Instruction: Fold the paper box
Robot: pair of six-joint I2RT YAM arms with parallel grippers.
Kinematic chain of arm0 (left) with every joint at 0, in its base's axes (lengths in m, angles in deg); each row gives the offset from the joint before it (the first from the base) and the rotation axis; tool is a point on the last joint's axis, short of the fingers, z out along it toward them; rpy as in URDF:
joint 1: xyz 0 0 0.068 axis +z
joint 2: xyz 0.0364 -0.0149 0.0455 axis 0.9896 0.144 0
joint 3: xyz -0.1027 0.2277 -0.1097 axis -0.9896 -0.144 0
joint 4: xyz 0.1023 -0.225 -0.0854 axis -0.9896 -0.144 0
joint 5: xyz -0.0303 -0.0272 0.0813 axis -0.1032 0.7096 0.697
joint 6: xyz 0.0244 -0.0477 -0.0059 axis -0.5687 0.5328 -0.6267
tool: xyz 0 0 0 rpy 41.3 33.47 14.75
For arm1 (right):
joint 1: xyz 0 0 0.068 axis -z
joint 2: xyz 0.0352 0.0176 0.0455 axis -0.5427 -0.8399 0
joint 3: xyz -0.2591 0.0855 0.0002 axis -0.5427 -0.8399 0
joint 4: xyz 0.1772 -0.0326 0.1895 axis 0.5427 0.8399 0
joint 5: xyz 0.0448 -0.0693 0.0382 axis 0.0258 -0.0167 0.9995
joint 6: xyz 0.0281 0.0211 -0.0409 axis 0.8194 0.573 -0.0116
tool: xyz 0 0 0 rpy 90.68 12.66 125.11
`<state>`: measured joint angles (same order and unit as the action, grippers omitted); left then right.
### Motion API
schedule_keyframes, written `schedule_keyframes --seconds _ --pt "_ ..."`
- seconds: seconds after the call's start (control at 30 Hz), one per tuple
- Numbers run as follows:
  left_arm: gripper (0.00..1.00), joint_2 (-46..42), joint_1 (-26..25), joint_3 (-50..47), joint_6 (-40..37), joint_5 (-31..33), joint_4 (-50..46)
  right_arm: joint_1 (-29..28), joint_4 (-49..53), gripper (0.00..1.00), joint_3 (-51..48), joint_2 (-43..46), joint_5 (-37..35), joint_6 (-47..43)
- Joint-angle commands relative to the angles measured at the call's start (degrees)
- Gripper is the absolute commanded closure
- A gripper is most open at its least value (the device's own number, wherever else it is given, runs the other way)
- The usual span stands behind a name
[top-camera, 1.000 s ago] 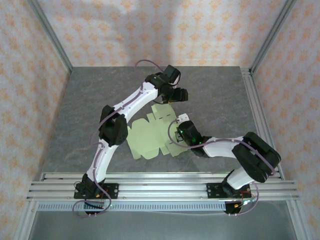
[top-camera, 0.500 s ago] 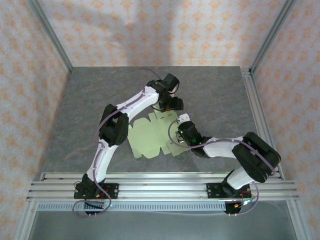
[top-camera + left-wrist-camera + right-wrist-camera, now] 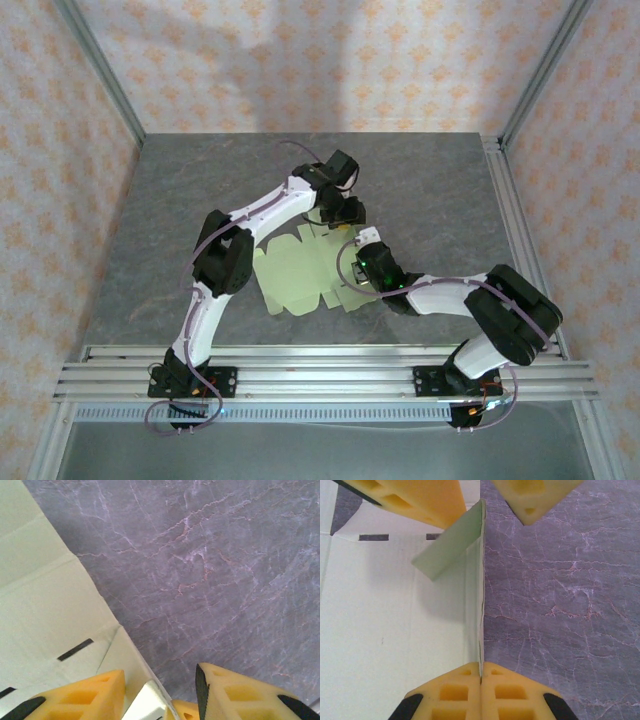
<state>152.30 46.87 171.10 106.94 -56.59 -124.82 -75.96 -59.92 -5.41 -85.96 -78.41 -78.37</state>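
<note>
Paper box (image 3: pixel 295 272) lies flat at the centre of the table (image 3: pixel 170 210), at 8 o'clock from my right gripper (image 3: pixel 362 243), which is pinched tight on its upturned flap (image 3: pixel 452 545), while my left gripper (image 3: pixel 347 213), at 12 o'clock from the right one, straddles that flap with jaws apart.

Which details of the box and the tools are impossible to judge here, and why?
Top view: the right arm covers the right side of the paper box; the right tool is too small to read its jaws.
Left wrist view: the bottom edge cuts off the left tool, so its contact with the flap is unclear.
</note>
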Motion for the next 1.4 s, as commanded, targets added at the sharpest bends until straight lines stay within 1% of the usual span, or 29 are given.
schedule_keyframes --seconds 0.0,0.17,0.23,0.37,0.5,0.57,0.63,0.67,0.7,0.73,0.8,0.9,0.93,0.97,1.03,1.07,1.1,1.17,1.23,1.3,1.37 --pt "0.60 -2.3 -0.3 -1.7 3.3 -3.2 1.8 -0.2 -0.9 0.98 -0.4 1.4 -1.4 0.5" --pt "0.61 -2.0 -0.3 -2.8 4.4 -3.7 2.8 -0.2 -1.0 0.98 -0.6 1.5 -1.1 0.6" --pt "0.63 -2.0 -0.4 -2.9 4.9 -3.9 3.4 -0.2 -1.2 0.98 -0.6 1.4 -0.9 0.6" --pt "0.70 -1.8 -0.4 -3.0 6.1 -5.6 4.8 -0.2 -1.8 0.98 -0.7 1.2 -0.4 0.6" --pt "0.84 -1.9 -0.4 -2.8 5.9 -5.5 4.5 -0.2 -1.8 0.98 -0.7 1.1 -0.7 0.5" --pt "0.88 -2.0 -0.4 -2.9 5.8 -5.3 4.3 -0.3 -1.8 0.98 -0.6 1.0 -0.8 0.5" --pt "0.88 -2.1 -0.4 -3.0 5.8 -5.1 4.2 -0.2 -1.8 0.98 -0.6 0.9 -0.9 0.5" --pt "0.82 -2.2 -0.4 -3.2 5.8 -4.9 4.2 -0.2 -1.8 0.98 -0.6 1.0 -0.9 0.5" --pt "0.68 -2.3 -0.4 -3.4 5.8 -4.8 4.4 -0.2 -1.7 0.98 -0.6 1.0 -1.0 0.5" --pt "0.61 -2.5 -0.3 -3.7 5.9 -4.7 4.8 -0.2 -1.7 0.98 -0.6 1.0 -1.0 0.5" --pt "0.64 -2.6 -0.4 -3.9 6.0 -4.8 5.1 -0.2 -1.7 0.98 -0.6 1.1 -1.0 0.5" --pt "0.77 -2.7 -0.4 -3.8 5.9 -4.8 5.0 -0.2 -1.4 0.98 -0.6 1.1 -1.1 0.5" --pt "0.81 -2.7 -0.4 -3.8 5.8 -4.8 4.9 -0.2 -1.4 0.98 -0.6 1.2 -1.2 0.5" --pt "0.83 -2.8 -0.4 -3.8 5.7 -4.7 4.8 -0.2 -1.3 0.98 -0.6 1.3 -1.3 0.6" --pt "0.83 -3.1 -0.4 -3.8 5.4 -4.2 4.5 -0.2 -1.2 0.98 -0.6 1.4 -1.4 0.5" --pt "0.82 -3.4 -0.4 -3.8 5.0 -3.6 4.1 -0.2 -1.1 0.98 -0.7 1.4 -1.6 0.6" --pt "0.76 -3.9 -0.4 -4.0 4.6 -3.1 4.0 -0.2 -1.1 0.98 -0.7 1.5 -1.8 0.7" --pt "0.55 -5.1 -0.3 -4.6 4.1 -2.0 4.3 -0.2 -1.2 0.98 -1.0 1.6 -2.2 1.0" --pt "0.42 -6.7 -0.2 -5.2 3.3 -0.4 4.2 -0.2 -1.3 0.98 -1.4 1.9 -2.5 1.1" --pt "0.34 -8.5 0.0 -6.0 2.2 1.8 3.9 -0.2 -1.1 0.98 -1.6 2.1 -2.8 1.2" --pt "0.29 -10.5 0.5 -7.1 1.1 3.9 3.4 -0.2 -1.0 0.98 -1.9 2.3 -2.9 1.2"
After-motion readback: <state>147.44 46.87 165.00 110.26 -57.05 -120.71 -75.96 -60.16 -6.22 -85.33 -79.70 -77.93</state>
